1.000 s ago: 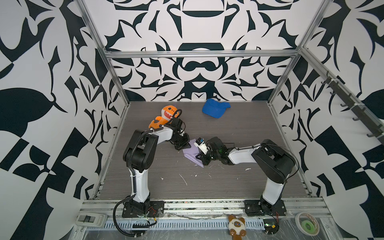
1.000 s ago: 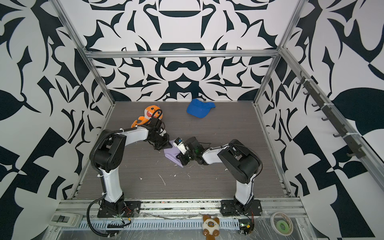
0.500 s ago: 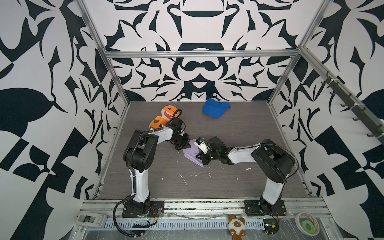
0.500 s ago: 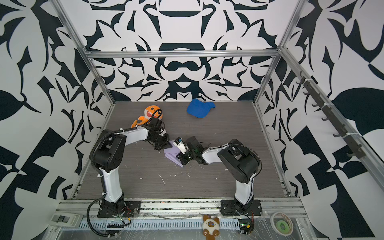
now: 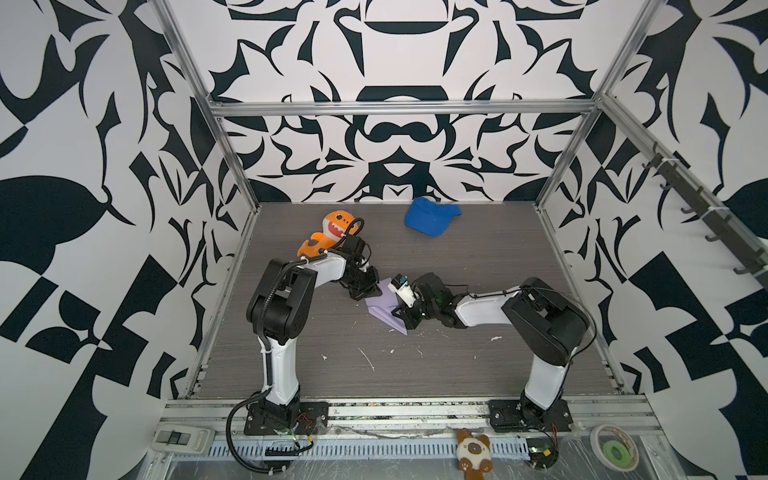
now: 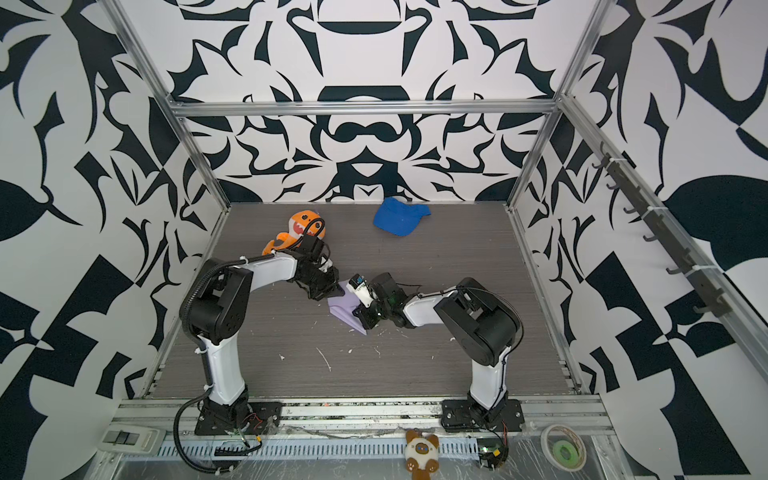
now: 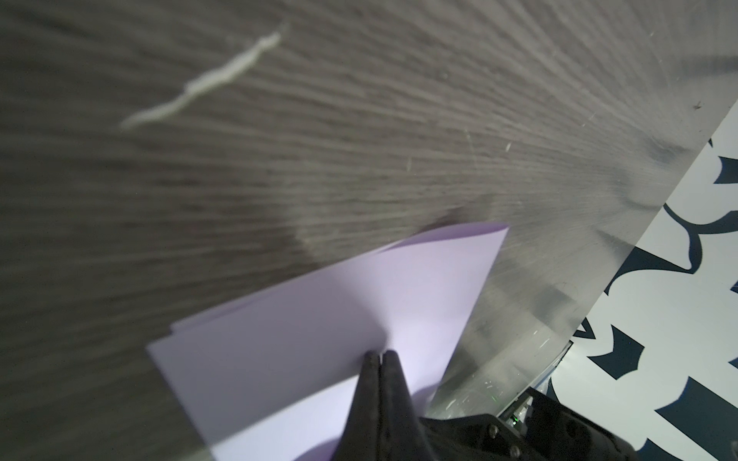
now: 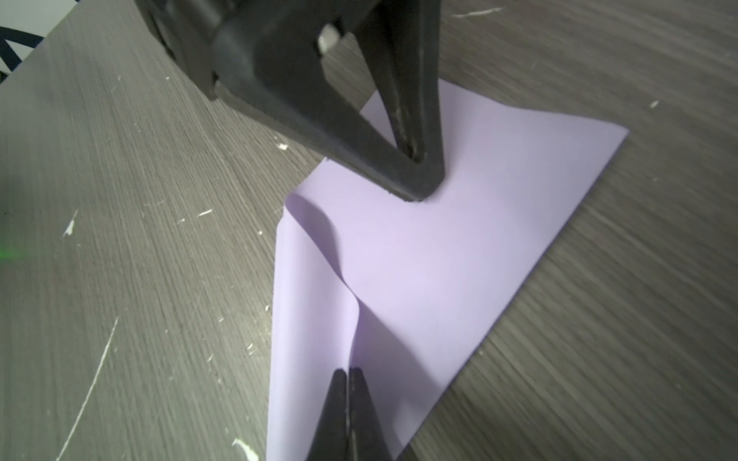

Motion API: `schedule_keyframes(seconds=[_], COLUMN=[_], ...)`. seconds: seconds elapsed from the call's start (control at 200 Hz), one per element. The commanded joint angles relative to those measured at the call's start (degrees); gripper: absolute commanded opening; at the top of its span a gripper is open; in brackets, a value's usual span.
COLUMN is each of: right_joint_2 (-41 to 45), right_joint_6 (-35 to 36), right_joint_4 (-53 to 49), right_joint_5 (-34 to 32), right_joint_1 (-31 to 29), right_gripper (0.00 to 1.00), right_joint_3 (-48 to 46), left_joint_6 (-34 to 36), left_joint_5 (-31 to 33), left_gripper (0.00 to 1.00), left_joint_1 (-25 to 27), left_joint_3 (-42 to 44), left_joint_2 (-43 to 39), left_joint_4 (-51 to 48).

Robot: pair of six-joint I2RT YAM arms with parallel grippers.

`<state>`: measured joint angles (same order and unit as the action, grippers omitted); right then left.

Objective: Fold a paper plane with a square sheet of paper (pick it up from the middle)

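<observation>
The square sheet of paper, pale lavender and partly folded, lies mid-table. My left gripper is shut, with its tips pressed down on the far part of the sheet. The left wrist view shows the closed left gripper against the paper. My right gripper is shut at the near end. In the right wrist view the right gripper pinches the raised edge of a folded flap of the paper. The left gripper stands beyond it.
An orange plush shark lies behind the left arm and a blue cap near the back wall. White scraps dot the table in front of the paper. A small plush and a tape roll sit beyond the front rail.
</observation>
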<state>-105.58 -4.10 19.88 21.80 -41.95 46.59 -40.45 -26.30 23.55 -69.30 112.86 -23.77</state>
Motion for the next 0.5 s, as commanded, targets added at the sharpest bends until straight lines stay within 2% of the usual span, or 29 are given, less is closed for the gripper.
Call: schedule_keyframes(seconds=[0.0,0.26,0.495], right_joint_2=[-0.9,-1.5,-1.1], right_joint_6=[0.2,0.2,-0.1], right_joint_4=[-1.7,-2.5,-2.6], right_joint_5=[-1.1,-1.4,-1.2], right_joint_1=[0.3,0.3,0.3], right_gripper=[0.00,0.00,0.00], right_joint_3=[1.4,1.1,0.8], left_joint_6=[0.6,-1.9,-8.1], left_joint_5=[3.8,2.7,4.6], left_gripper=[0.03,0.11,0.18], left_joint_1=[0.1,-0.7,-3.3], left_joint_3=[-0.1,-1.8,6.2], left_joint_2=[1.9,-2.7,-12.0], left_joint_4=[-4.4,-3.6,1.0])
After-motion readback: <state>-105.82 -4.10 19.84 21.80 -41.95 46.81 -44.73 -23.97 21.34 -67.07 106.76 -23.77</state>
